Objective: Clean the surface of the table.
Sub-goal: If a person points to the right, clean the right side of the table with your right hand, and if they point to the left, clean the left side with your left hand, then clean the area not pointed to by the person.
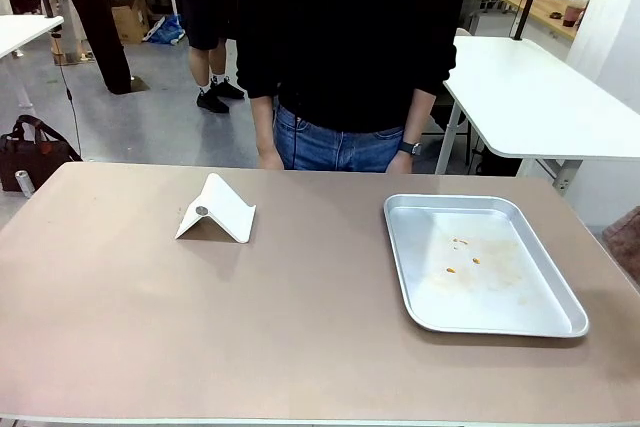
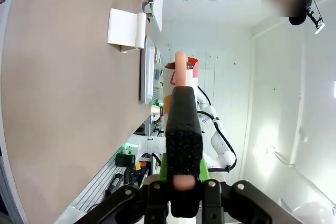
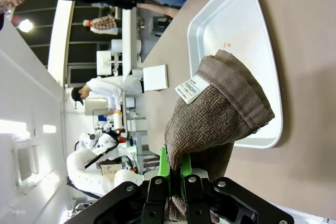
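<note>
stand (image 1: 216,210) left, tray (image 1: 497,292) right, on table (image 1: 200,332)

Left tool (image 2: 181,98) clamps rod (image 2: 180,62) (right tool (image 3: 173,162): cloth (image 3: 220,111)).

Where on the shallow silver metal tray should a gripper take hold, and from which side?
Take the shallow silver metal tray by its raised rim at the near short edge, approaching from the robot's side, one finger inside, one outside. It lies flat on the beige-brown table, so probably only that upturned lip gives a hold.
</note>
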`<state>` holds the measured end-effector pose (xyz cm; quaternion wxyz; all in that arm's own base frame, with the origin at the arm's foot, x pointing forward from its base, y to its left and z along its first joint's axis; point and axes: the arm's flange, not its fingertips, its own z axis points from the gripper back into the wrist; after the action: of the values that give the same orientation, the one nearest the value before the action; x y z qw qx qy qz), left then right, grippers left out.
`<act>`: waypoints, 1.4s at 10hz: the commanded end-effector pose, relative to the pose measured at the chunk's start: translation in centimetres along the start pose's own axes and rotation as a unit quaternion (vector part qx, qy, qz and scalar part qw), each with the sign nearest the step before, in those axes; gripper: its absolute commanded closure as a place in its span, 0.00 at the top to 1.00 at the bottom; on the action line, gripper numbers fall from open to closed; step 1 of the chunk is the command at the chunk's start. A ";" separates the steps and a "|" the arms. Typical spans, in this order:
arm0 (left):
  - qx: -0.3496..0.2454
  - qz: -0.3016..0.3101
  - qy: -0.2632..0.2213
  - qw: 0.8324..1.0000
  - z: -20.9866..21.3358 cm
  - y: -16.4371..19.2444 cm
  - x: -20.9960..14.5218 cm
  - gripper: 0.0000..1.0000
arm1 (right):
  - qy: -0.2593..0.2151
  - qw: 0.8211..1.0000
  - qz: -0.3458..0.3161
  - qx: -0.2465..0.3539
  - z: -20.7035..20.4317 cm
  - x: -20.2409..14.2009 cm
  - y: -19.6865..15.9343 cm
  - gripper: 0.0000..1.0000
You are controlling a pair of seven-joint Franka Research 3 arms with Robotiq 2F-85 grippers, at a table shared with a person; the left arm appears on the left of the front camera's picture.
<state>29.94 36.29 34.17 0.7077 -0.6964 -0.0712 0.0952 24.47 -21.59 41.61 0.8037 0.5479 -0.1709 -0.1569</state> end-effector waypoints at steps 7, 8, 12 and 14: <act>0.006 -0.012 0.007 1.000 -2.0 -2.3 -0.2 0.22 | 0.000 1.000 0.006 0.006 0.2 -0.1 0.2 0.00; 0.006 -0.012 0.007 1.000 -2.0 -2.3 -0.2 0.22 | 0.000 1.000 0.006 0.006 0.2 -0.1 0.2 0.00; 0.006 -0.012 0.007 1.000 -2.0 -2.3 -0.2 0.22 | -0.002 0.999 0.035 -0.040 -0.2 -0.4 1.3 0.09; 0.006 -0.012 0.007 1.000 -2.0 -2.3 -0.2 0.22 | 0.019 0.992 0.104 -0.062 -3.4 0.1 4.9 0.09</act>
<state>30.54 34.53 36.02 0.7191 -0.6868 -0.0646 0.0834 25.79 -19.56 44.09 0.8357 0.5056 -0.1844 -0.1097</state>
